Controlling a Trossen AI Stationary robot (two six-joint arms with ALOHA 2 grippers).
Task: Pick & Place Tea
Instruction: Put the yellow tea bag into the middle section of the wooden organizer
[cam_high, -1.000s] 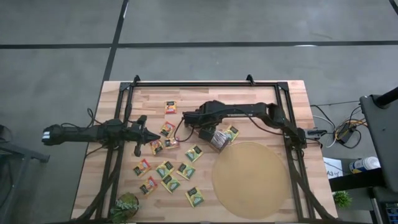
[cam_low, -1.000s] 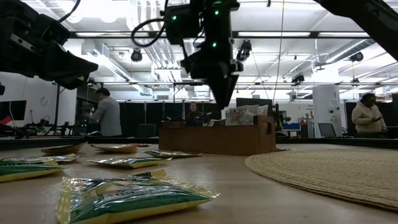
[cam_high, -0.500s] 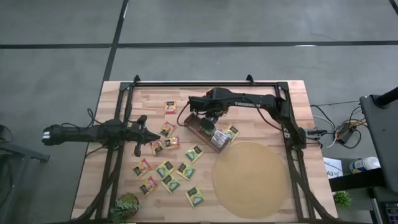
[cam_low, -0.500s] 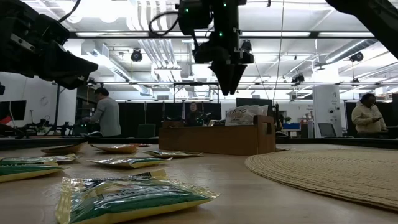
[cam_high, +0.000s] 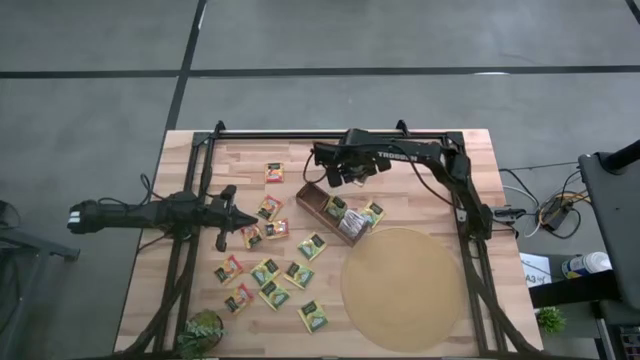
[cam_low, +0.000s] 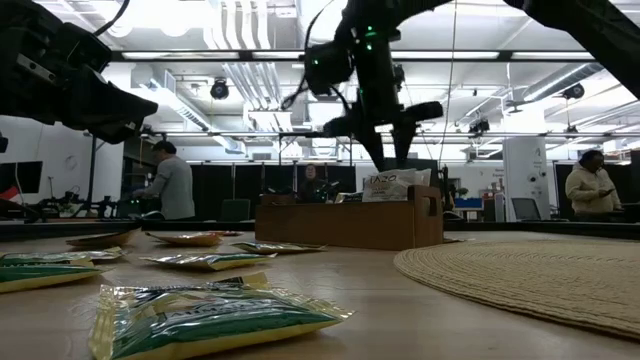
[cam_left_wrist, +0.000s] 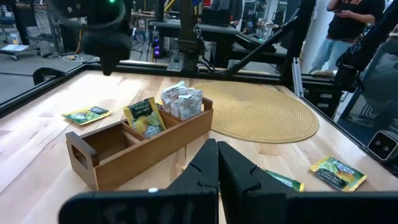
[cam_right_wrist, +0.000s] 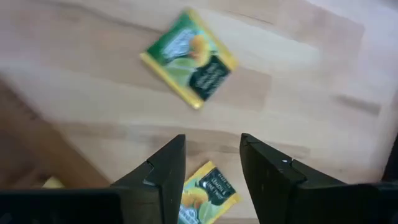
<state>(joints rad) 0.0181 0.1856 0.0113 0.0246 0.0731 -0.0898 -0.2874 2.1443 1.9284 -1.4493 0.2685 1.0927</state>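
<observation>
Several small square tea sachets (cam_high: 266, 270) lie flat on the wooden table, green-yellow and orange-red, mostly left of the brown wooden box (cam_high: 322, 205). A few more sachets (cam_left_wrist: 181, 101) stand inside the box. My right gripper (cam_high: 345, 175) hangs open in the air above the far side of the box (cam_low: 350, 222), and shows in the low view (cam_low: 388, 152) too. Its wrist view (cam_right_wrist: 211, 158) looks down on two green-yellow sachets (cam_right_wrist: 189, 59) on the table. My left gripper (cam_high: 238, 217) is shut (cam_left_wrist: 217, 167) and waits left of the box, above the sachets.
A big round tan mat (cam_high: 403, 288) lies on the table's right near part. A small potted plant (cam_high: 203, 332) stands at the near left corner. A black frame (cam_high: 330, 133) runs along the table's far edge. People stand in the room beyond (cam_low: 172, 185).
My right gripper has moved from over the box toward the table's far edge and has turned about. In the low view its fingertips, which showed as one point before, now stand apart. The sachets and the box have stayed where they were.
</observation>
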